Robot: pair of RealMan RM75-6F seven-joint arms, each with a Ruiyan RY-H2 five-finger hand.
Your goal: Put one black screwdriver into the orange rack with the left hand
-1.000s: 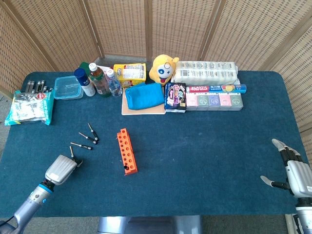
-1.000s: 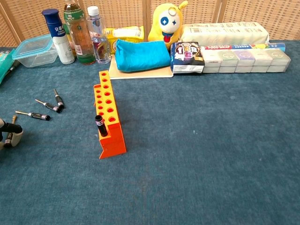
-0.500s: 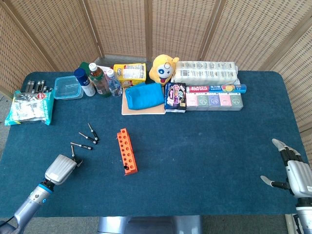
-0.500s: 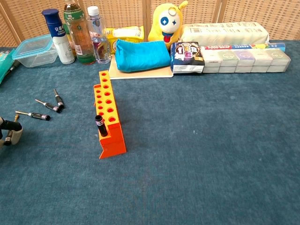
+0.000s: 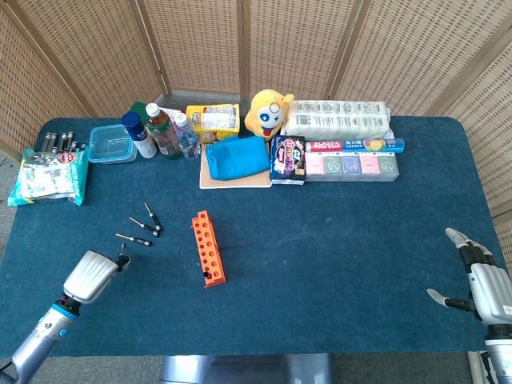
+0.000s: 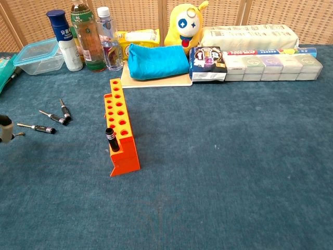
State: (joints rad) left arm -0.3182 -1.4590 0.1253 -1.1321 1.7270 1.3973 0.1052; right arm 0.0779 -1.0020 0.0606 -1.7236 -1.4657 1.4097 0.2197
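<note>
The orange rack [image 5: 208, 248] [image 6: 120, 130] stands left of the table's middle, with one black screwdriver [image 6: 111, 139] upright in its near end. Three black screwdrivers [image 5: 142, 226] [image 6: 53, 117] lie on the cloth to its left. My left hand [image 5: 88, 277] [image 6: 4, 129] hovers at the near left, just short of them. It grips a fourth black screwdriver [image 5: 122, 260], whose thin shaft [image 6: 18, 134] pokes out toward the back of the table; the handle is hidden in the hand. My right hand [image 5: 478, 280] hovers above the table's right edge, fingers spread and holding nothing.
Along the back stand bottles [image 5: 164, 132], a clear plastic box [image 5: 110, 144], a blue pouch on a board [image 5: 237, 158], a yellow plush toy [image 5: 267, 114] and packaged goods [image 5: 352, 156]. A bag and batteries [image 5: 50, 172] lie at the far left.
My left hand has risen off the cloth and drawn back slightly left, taking the screwdriver with it. The right hand and the rack have not moved.
</note>
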